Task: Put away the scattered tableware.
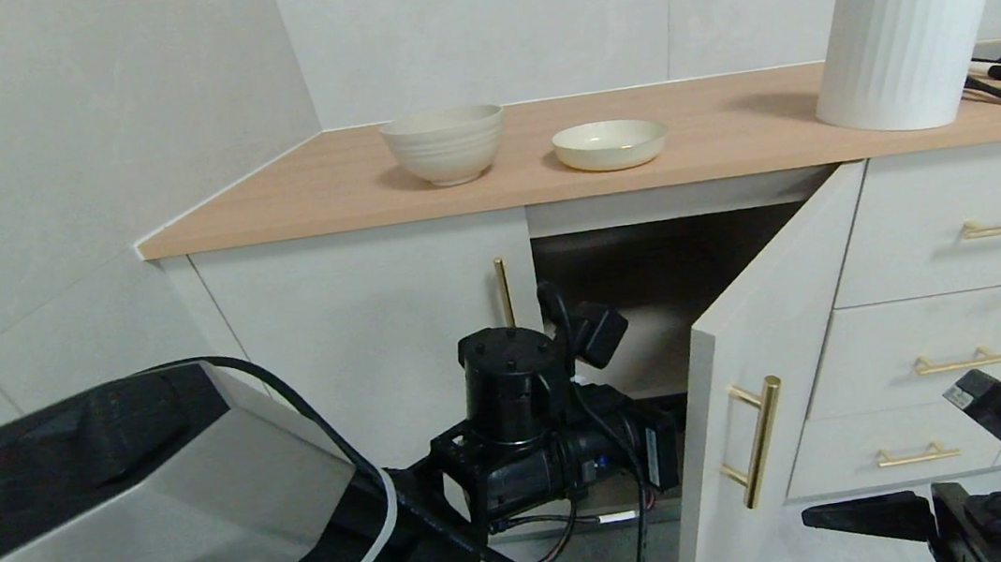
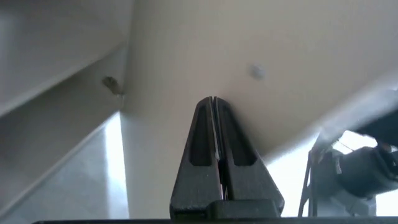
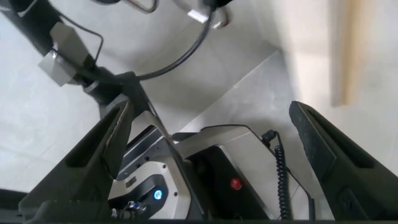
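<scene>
Left gripper (image 2: 213,104) fingers pressed together, gripping nothing, tips near a white cabinet panel by the open white cabinet door (image 1: 780,334). Right gripper (image 3: 211,124) fingers spread wide, holding nothing, low by the white drawers (image 1: 967,322). Beige ribbed ceramic bowl (image 1: 444,144) and shallow cream dish (image 1: 610,144) sit near each other, not touching, on the wooden countertop (image 1: 728,128).

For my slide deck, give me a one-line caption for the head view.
Bowl and shallow dish on the wooden counter, cabinet door open below, left arm at the opening.
</scene>
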You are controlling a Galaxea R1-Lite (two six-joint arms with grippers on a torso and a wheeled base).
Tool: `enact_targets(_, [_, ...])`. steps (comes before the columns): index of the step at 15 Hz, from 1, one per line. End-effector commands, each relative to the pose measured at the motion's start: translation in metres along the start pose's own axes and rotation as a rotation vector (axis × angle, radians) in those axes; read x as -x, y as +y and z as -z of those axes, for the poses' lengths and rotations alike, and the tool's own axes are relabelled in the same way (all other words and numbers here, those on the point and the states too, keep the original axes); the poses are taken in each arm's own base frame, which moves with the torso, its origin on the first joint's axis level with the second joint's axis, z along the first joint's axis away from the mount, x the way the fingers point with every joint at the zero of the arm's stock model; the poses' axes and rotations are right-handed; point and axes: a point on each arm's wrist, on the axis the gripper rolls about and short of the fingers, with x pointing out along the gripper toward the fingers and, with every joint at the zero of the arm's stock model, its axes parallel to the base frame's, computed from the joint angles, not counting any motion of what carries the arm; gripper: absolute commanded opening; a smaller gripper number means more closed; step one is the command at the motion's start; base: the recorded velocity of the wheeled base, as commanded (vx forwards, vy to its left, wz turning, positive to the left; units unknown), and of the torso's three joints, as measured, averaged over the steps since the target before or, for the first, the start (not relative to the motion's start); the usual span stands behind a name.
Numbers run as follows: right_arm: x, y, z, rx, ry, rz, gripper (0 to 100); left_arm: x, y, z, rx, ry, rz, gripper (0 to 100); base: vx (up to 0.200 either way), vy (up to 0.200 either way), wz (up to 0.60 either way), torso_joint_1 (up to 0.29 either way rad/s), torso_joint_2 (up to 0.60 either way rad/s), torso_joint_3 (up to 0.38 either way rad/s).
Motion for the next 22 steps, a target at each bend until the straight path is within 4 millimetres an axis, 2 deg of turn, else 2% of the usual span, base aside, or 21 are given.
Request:
enact_targets(1, [0.001,0.001,-0.001,0.004,-0.005,-0.002,100,-0.005,0.0,-0.002,-0.001,-0.009,0.009,0,0.0,0.0,0.0,0.0,0.0,0.0])
enact_targets(7, [0.002,0.003,-0.001,0.013,-0.013,-0.004,100,-0.01,0.001,0.0,0.004,0.007,0.009,0,0.0,0.0,0.0,0.0,0.0,0.0])
enact_targets(9, [0.005,0.006,-0.003,0.028,-0.027,-0.014,100,-0.014,-0.007,0.001,-0.002,0.008,0.024,0,0.0,0.0,0.0,0.0,0.0,0.0])
enact_targets(12, [0.015,0.023,-0.007,0.087,-0.076,-0.072,100,-0.016,-0.04,-0.004,-0.028,0.011,0.097,0,0.0,0.0,0.0,0.0,0.0,0.0])
enact_targets(14, [0.025,0.045,-0.008,0.148,-0.098,-0.174,100,-0.01,-0.093,-0.008,-0.062,0.014,0.218,0,0.0,0.0,0.0,0.0,0.0,0.0])
enact_targets(15, [0.027,0.05,-0.007,0.152,-0.091,-0.197,100,-0.004,-0.096,-0.008,-0.064,0.016,0.223,0,0.0,0.0,0.0,0.0,0.0,0.0])
enact_targets(16, [0.03,0.055,-0.008,0.149,-0.077,-0.208,100,0.012,-0.09,-0.014,-0.057,0.005,0.196,0,0.0,0.0,0.0,0.0,0.0,0.0])
enact_targets(18, [0.032,0.056,-0.01,0.141,-0.066,-0.205,100,0.033,-0.057,-0.026,-0.037,-0.03,0.092,0,0.0,0.0,0.0,0.0,0.0,0.0])
enact_targets(21, [0.028,0.055,-0.015,0.14,-0.067,-0.201,100,0.076,-0.026,-0.024,0.001,-0.032,-0.056,0,0.0,0.0,0.0,0.0,0.0,0.0])
enact_targets(22, [0.019,0.051,-0.021,0.128,-0.057,-0.182,100,0.1,-0.017,-0.025,0.016,-0.047,-0.118,0,0.0,0.0,0.0,0.0,0.0,0.0])
